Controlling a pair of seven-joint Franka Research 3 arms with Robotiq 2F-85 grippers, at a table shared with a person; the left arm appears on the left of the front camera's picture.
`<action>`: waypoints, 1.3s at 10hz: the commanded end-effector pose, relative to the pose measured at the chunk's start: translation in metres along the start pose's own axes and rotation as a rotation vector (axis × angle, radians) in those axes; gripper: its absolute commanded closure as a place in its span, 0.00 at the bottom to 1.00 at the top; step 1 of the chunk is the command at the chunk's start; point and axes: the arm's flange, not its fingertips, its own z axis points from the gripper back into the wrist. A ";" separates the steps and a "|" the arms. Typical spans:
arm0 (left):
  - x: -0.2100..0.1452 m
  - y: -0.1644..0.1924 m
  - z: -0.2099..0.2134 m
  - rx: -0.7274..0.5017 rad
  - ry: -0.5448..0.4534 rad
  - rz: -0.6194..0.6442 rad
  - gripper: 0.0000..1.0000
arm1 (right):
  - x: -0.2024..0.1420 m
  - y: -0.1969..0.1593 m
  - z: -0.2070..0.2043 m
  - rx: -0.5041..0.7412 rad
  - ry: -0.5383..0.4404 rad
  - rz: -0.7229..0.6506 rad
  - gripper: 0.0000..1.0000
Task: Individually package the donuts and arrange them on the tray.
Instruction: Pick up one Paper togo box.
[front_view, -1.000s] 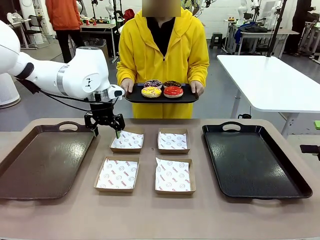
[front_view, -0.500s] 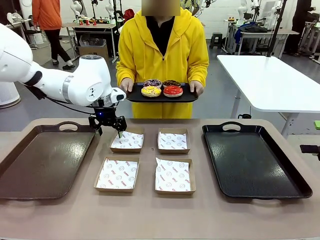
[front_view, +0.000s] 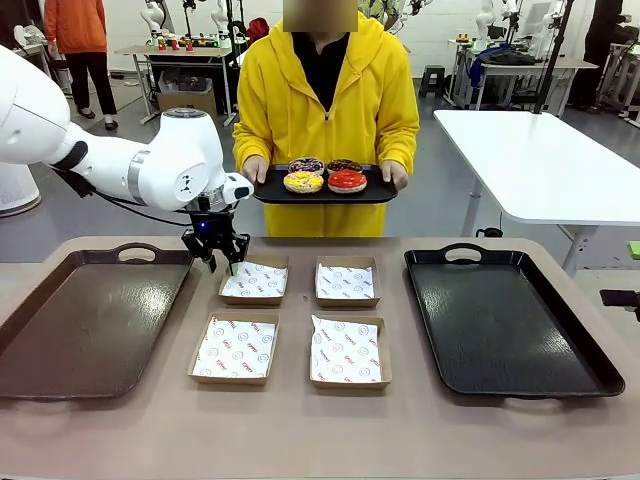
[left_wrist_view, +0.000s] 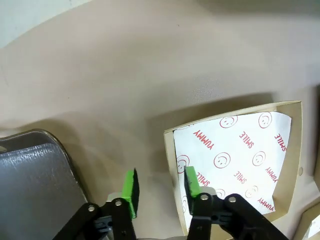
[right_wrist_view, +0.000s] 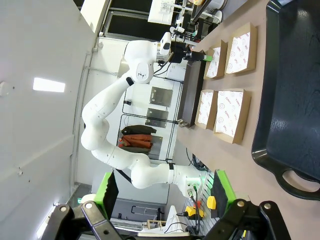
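Left end effector (left_wrist_view: 159, 176) hovers over box (left_wrist_view: 294, 150) edge beside brown tray (left_wrist_view: 35, 185).

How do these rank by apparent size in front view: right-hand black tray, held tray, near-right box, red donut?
1. right-hand black tray.
2-3. held tray and near-right box: too alike to rank; the tray is farther off.
4. red donut.

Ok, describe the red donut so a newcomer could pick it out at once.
Look across the table to the person in the yellow hoodie, who holds a small black tray. The red donut sits in the row nearer the robot, on the robot's right, beside the yellow-iced donut. It alone has a glossy red glaze; the two chocolate donuts behind carry coloured sprinkles.
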 end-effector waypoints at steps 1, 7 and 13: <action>0.004 -0.002 -0.001 0.002 -0.003 0.021 0.88 | 0.001 0.000 0.000 0.013 -0.004 0.008 0.00; 0.004 -0.002 0.003 -0.044 0.017 0.038 1.00 | 0.001 0.000 0.000 0.013 -0.004 0.008 0.00; 0.006 -0.027 0.119 0.051 -0.036 0.175 1.00 | 0.001 0.000 0.000 0.013 -0.004 0.008 0.00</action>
